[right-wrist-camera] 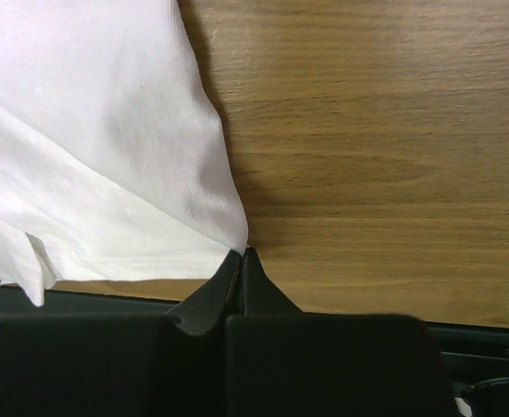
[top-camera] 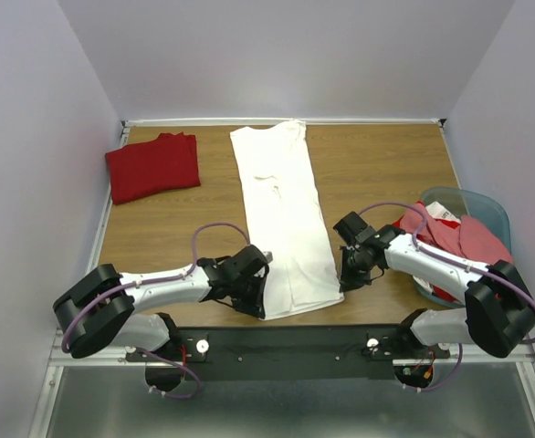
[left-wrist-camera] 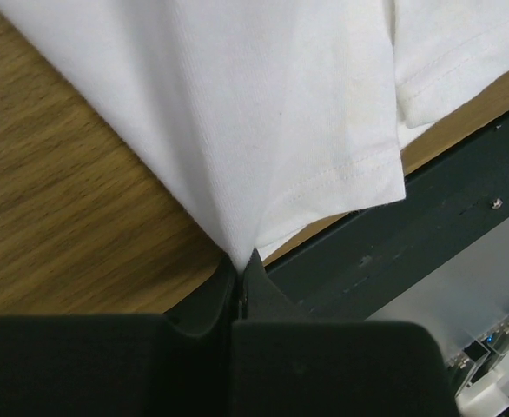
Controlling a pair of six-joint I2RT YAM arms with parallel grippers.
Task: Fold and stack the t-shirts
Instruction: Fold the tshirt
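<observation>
A large white t-shirt (top-camera: 281, 214) lies folded into a long strip down the middle of the table, collar at the far edge. My left gripper (top-camera: 258, 294) is shut on its near left corner (left-wrist-camera: 237, 248). My right gripper (top-camera: 343, 281) is shut on its near right corner (right-wrist-camera: 233, 241). A folded dark red t-shirt (top-camera: 153, 167) lies at the far left. Red and pink t-shirts (top-camera: 450, 237) are heaped in the bin at the right.
A teal plastic bin (top-camera: 491, 214) stands at the table's right edge. The black frame rail (top-camera: 295, 345) runs along the near edge, just below the white shirt's hem. Grey walls close in on both sides.
</observation>
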